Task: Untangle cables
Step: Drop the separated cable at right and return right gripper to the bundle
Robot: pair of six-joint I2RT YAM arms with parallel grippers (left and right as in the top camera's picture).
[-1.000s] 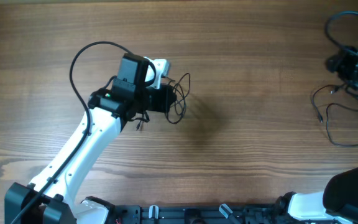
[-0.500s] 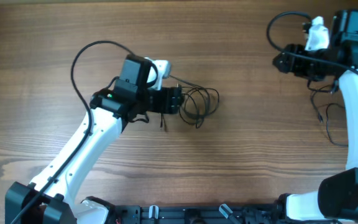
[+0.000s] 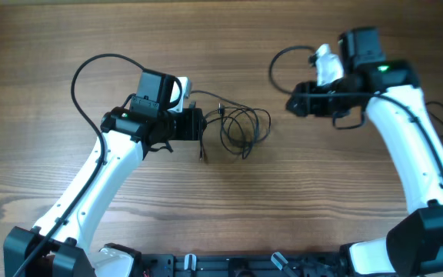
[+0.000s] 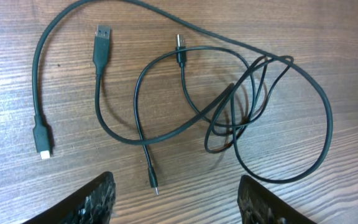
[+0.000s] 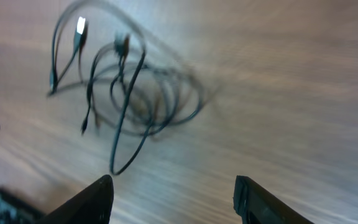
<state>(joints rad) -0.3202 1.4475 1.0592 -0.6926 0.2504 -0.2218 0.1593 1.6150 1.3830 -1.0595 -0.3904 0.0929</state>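
Currently both tools stand released and empty: your left gripper (image 3: 201, 125) is just left of the cables (image 3: 244, 123), your right gripper (image 3: 292, 103) near on their right. The cables lie looped mid-table. Risk: seizing the crossed loops together would likely tighten the tangle; take one plug end.

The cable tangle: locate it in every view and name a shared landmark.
Overhead: tangle at centre, just right of the left hand.
Left wrist: tangle fills the middle.
Right wrist: tangle blurred, upper left.
Landmark: silvery plug, upper left in both wrist views; too small overhead.
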